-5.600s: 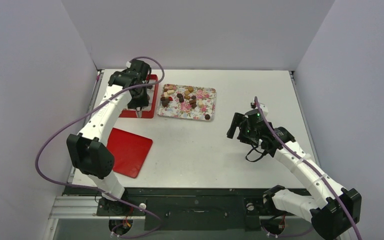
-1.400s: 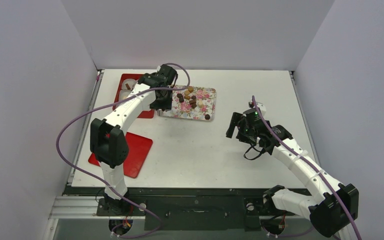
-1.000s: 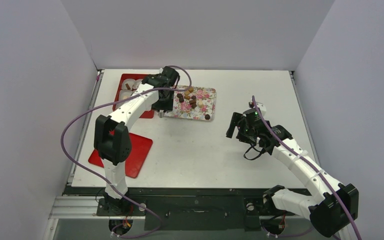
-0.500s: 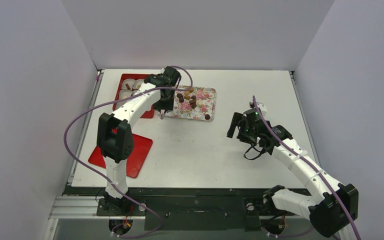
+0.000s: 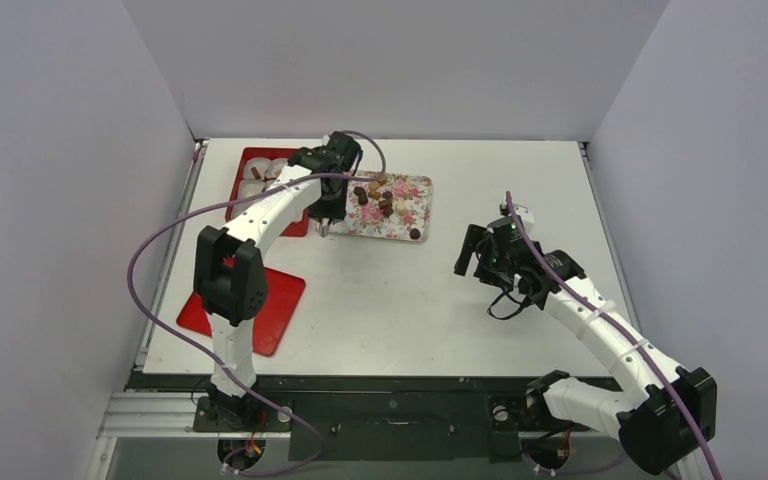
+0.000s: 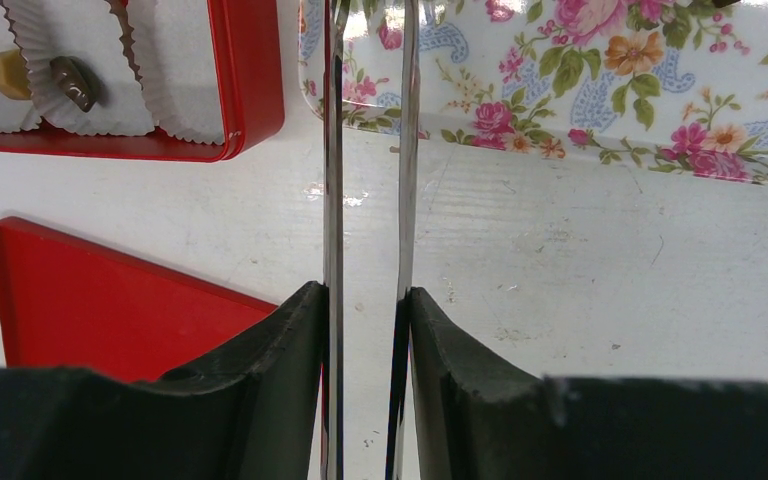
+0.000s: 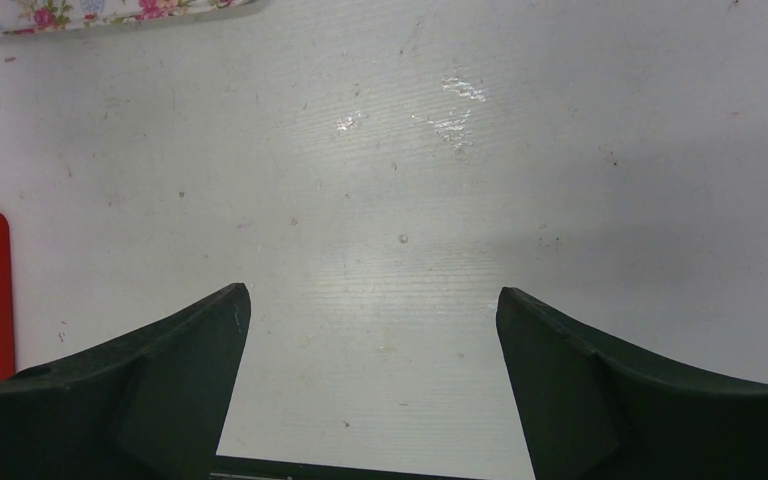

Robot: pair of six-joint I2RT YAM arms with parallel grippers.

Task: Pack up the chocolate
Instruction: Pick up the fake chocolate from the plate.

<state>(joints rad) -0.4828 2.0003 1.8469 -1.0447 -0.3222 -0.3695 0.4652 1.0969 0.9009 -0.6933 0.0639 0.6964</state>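
Observation:
Several small pieces of chocolate (image 5: pixel 375 193), dark brown, light brown and cream, lie on the flowered tray (image 5: pixel 405 215). My left gripper (image 5: pixel 325 212) hangs over the tray's left end, shut on metal tweezers (image 6: pixel 332 150). Their two thin blades run up between my fingers (image 6: pixel 365 295) and cross the tray's (image 6: pixel 610 90) near left corner. The tips leave the top of the left wrist view, so what lies between them is hidden. A red box (image 6: pixel 250 100) left of the tray holds white paper cups with a dark chocolate (image 6: pixel 68 82) and a cream one (image 6: pixel 5 70). My right gripper (image 5: pixel 478 255) is open over bare table (image 7: pixel 372 295).
The red box (image 5: pixel 260 185) stands at the back left by the wall. A flat red lid (image 5: pixel 280 295) lies near the front left, partly under my left arm's elbow. White walls close in the table on three sides. A sliver of the tray (image 7: pixel 110 15) shows ahead of the right gripper.
The left gripper has come from over the red box to the tray's left end, and in the last second settled slightly toward the tray's near left corner. The right arm has stayed still.

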